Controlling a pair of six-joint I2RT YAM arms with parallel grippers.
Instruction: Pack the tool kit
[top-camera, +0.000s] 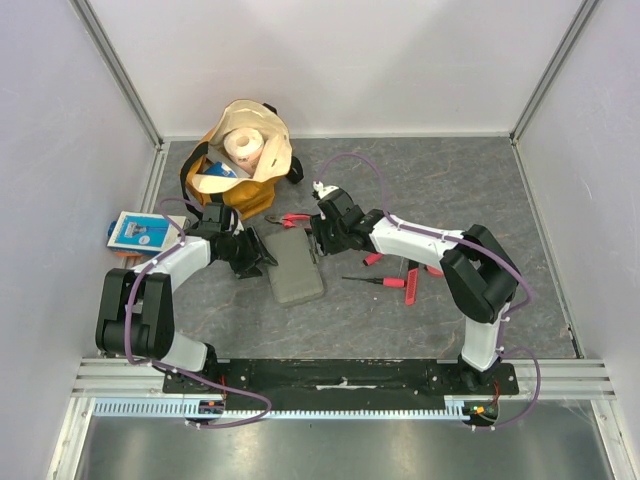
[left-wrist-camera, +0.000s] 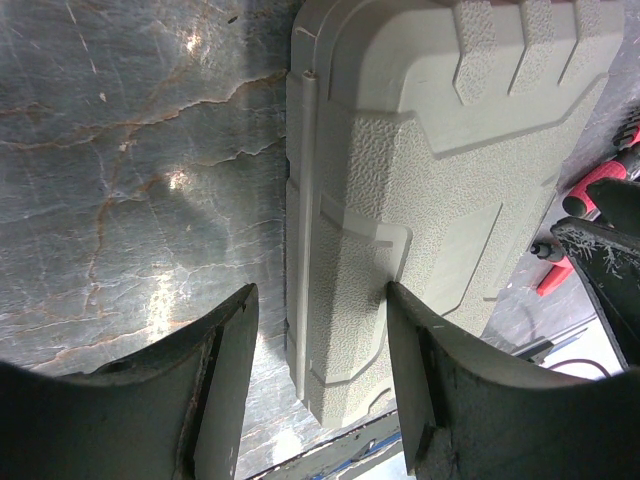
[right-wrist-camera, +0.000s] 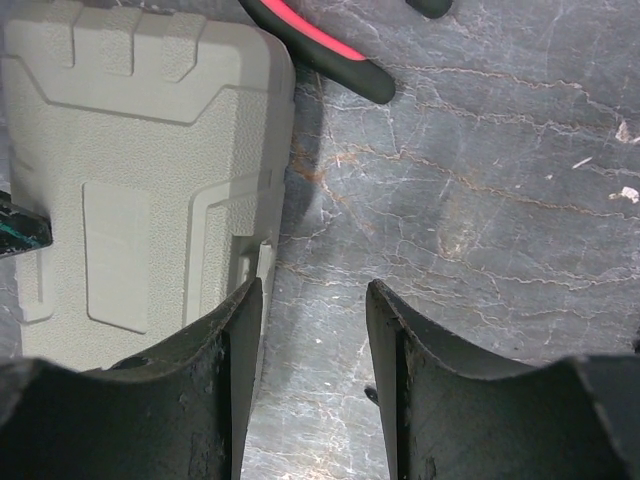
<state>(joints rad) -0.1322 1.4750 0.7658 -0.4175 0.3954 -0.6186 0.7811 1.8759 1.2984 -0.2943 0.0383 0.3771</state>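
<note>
The tool kit's grey case lies shut on the dark table between my two grippers. In the left wrist view my left gripper is open, and the long left edge of the case runs between its fingers. My right gripper is also open at the case's far right corner. Its left finger sits over the case's edge, with bare table between the fingers. Red-and-black pliers lie just behind the case, and their handle shows in the right wrist view. A screwdriver and other red tools lie to the right.
A tan-and-yellow bag with a paper roll stands at the back left. A blue-and-white packet lies by the left wall. White walls close in the table on three sides.
</note>
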